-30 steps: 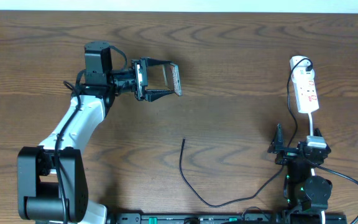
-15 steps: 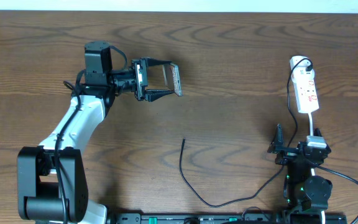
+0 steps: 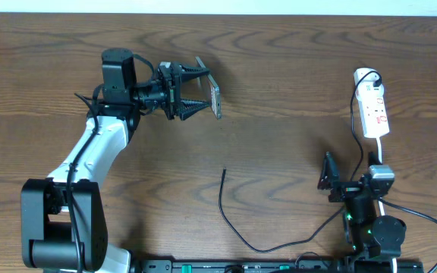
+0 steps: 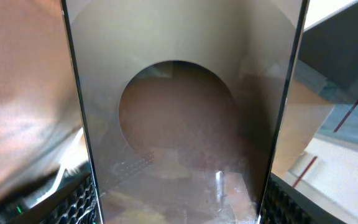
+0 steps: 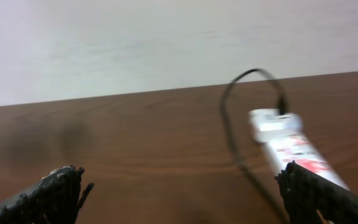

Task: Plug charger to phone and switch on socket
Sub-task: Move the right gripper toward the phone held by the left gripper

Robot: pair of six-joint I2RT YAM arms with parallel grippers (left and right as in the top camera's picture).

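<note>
The left tool (image 3: 193, 89) clamps the phone (image 3: 215, 97) edge-on above the counter (image 3: 302, 68) — glossy, so it may slip and drop. The right tool (image 5: 182, 190) gapes empty, the charger (image 3: 221, 196) tip lying well apart.

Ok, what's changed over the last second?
The left hand has rolled at the wrist, tilting the phone, which it has not let go of. The right hand, open, has shifted a little toward the middle of the table. The charger and the socket lie where they were, and the charger is not plugged into the phone.
</note>
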